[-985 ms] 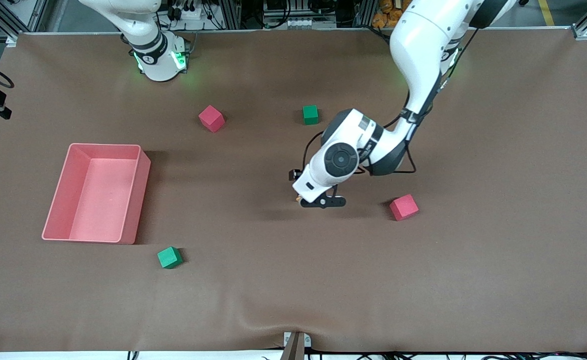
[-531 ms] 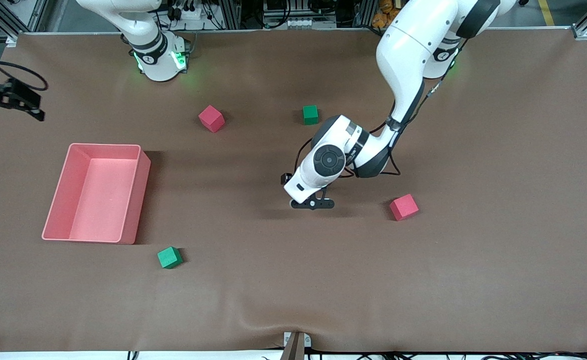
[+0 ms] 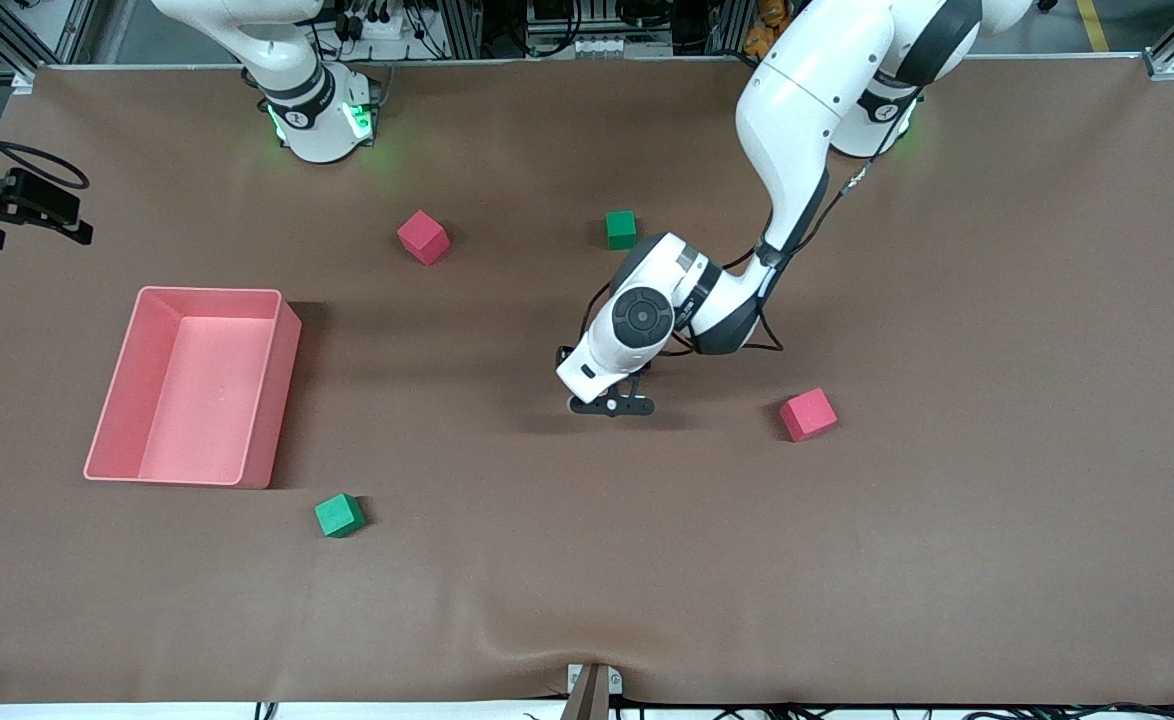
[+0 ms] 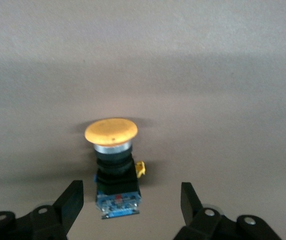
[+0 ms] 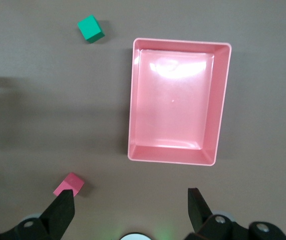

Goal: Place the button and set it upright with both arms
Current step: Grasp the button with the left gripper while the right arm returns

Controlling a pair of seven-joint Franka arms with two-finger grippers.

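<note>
The button (image 4: 113, 157) has a round orange cap, a black body and a blue base. It seems to lie on the brown table, cap pointing away from my left gripper (image 4: 131, 192). That gripper is open, with its two black fingers (image 4: 70, 200) on either side of the blue base and apart from it. In the front view the left gripper (image 3: 611, 406) is low over the middle of the table and the hand hides the button. My right gripper (image 3: 69, 222) is open and empty, high over the right arm's end of the table, and it also shows in the right wrist view (image 5: 130, 200).
A pink bin (image 3: 277, 400) stands at the right arm's end, also in the right wrist view (image 5: 132, 100). Two red cubes (image 3: 423, 237) (image 3: 808, 414) and two green cubes (image 3: 621, 229) (image 3: 339, 515) lie scattered around the left hand.
My left hand has shifted a little toward the right arm's end, and the sliver of orange beside it is now hidden. My right gripper has moved over the table edge.
</note>
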